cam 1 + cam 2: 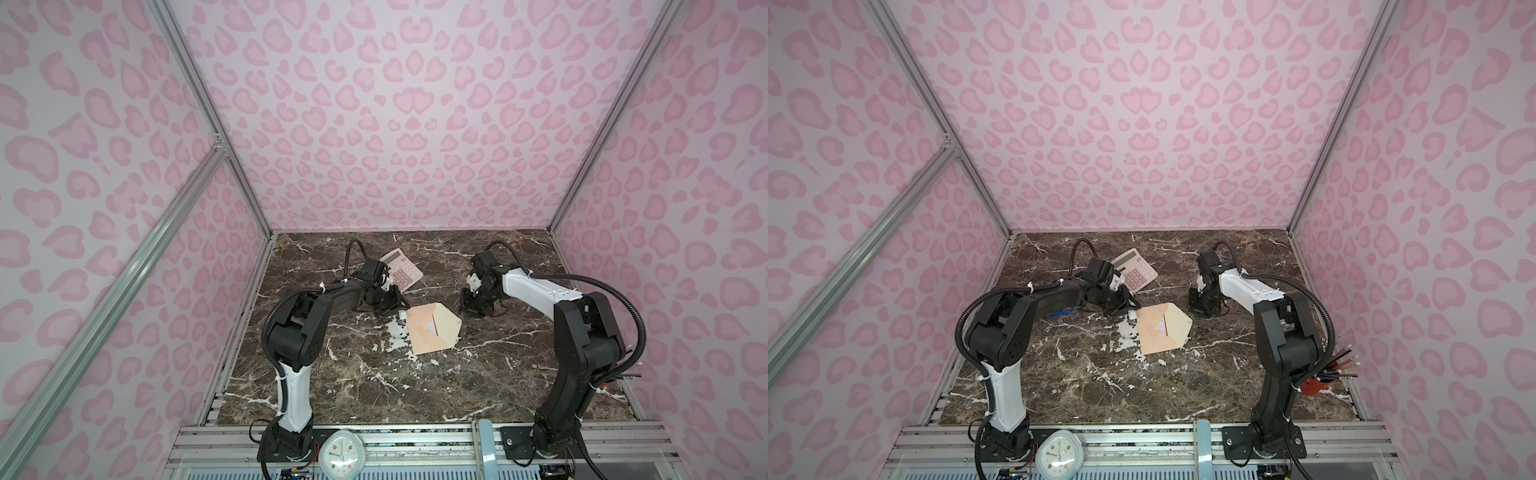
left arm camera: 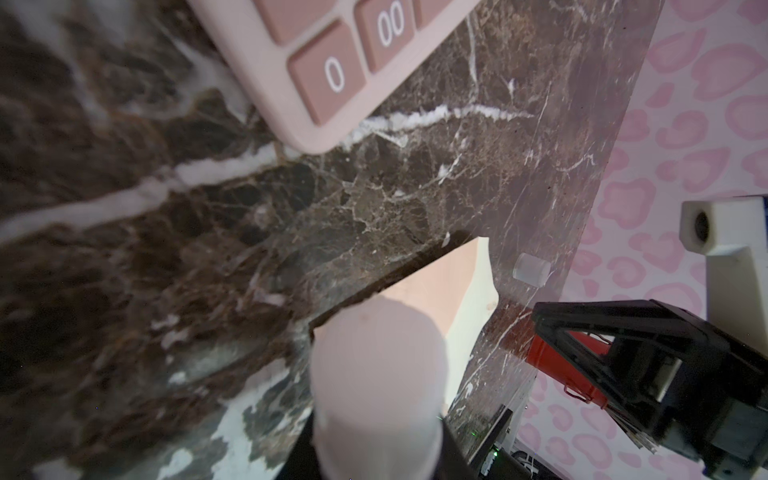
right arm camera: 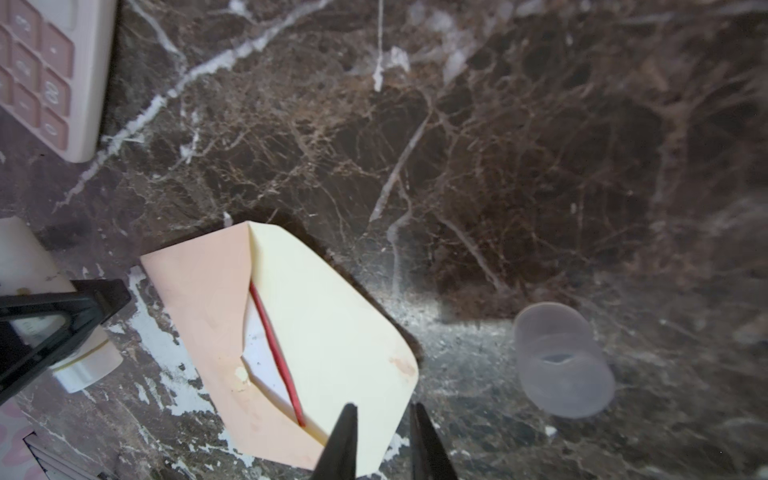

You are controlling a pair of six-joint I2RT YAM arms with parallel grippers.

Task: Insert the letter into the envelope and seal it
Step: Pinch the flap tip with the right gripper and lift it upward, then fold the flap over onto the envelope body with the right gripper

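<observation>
Letter [image 3: 266,365]: inside envelope [image 3: 199,307], red edge showing at the mouth; I judge insertion done. Envelope: flat on table [image 1: 457,374], flap [image 3: 332,332] lying open, unsealed. My left gripper [image 1: 392,309]: clamped on glue stick [image 2: 374,374], tip just beside envelope's corner. My right gripper [image 3: 384,440]: jaws narrowly apart, empty, over flap's edge. Cap [image 3: 561,365]: near flap's point. Outstanding, by my reckoning: glue, fold, press.

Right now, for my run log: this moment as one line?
envelope: flap open | letter: inside, red edge showing | left gripper: shut on glue stick | right gripper: slightly open over flap | cap: loose on table
</observation>
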